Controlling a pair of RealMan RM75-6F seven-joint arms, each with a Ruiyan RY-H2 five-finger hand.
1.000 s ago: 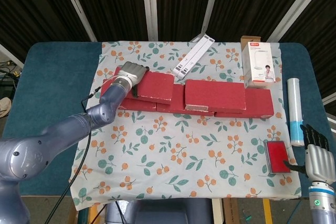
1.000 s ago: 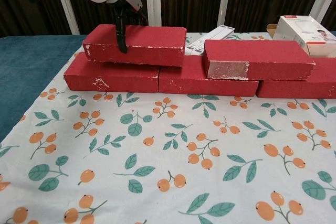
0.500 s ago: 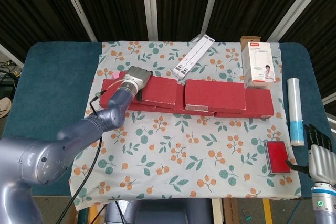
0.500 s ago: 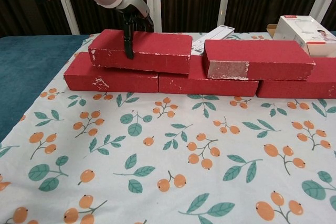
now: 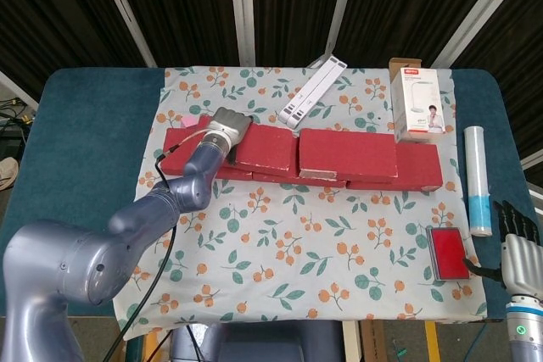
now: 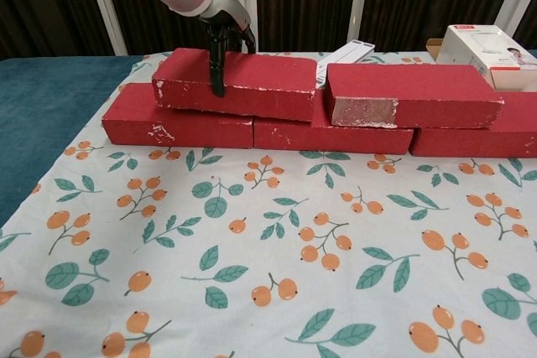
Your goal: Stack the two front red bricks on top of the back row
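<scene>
While gripped, brick (image 6: 243, 83) lengthwise left-right.

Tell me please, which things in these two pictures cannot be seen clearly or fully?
- Right hand: head view only, cut by the picture's edge; outside the chest view.
- Back row: both views, partly covered by the two upper bricks.
- Left hand: head view, the fingers fold over the brick, so the contact is hidden.
- White box: chest view, cut by the right edge; its print is too small in the head view.
</scene>
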